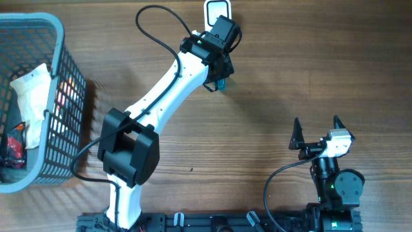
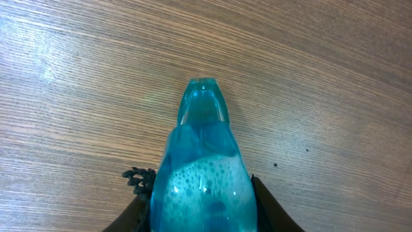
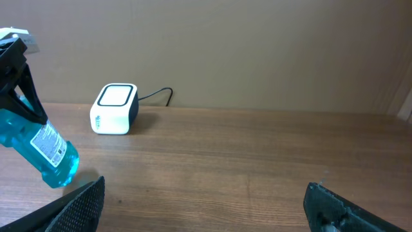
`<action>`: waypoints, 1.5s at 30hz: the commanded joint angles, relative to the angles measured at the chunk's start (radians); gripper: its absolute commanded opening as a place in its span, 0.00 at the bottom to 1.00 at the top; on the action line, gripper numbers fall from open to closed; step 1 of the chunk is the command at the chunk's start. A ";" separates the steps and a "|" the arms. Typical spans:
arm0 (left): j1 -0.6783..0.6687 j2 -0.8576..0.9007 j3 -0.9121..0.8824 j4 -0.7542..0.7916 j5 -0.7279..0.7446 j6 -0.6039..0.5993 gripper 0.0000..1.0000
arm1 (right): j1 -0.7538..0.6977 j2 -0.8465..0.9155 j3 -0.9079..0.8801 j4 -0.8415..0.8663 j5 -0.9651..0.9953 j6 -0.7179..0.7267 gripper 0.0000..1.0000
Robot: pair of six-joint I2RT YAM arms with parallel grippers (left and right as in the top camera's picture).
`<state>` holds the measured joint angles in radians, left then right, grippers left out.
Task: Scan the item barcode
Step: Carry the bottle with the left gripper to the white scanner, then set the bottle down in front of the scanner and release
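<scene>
One wooden counter, seen from overhead, with two robot arms. The left arm reaches toward 12 o'clock; its jaws are closed partway around one clear blue bottle, which is tilted. One white scanner sits at 12 o'clock, near the bottle but apart from it. The right arm rests at 5 o'clock, its jaws spread wide and holding nothing. One blue basket stands at 9 o'clock, its contents too jumbled to count.

At your far left you see a blue-grey basket on the wooden table, holding a crumpled white bag (a red-and-black packet beside it).
</scene>
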<state>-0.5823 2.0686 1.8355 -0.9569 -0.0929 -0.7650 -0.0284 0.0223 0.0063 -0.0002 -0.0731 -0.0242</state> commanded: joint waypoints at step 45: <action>-0.009 -0.019 0.043 0.146 0.036 0.002 0.72 | 0.005 -0.003 -0.001 0.002 0.013 0.005 1.00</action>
<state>-0.5880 2.1017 1.8526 -0.8242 -0.0620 -0.7650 -0.0284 0.0223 0.0063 -0.0002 -0.0731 -0.0242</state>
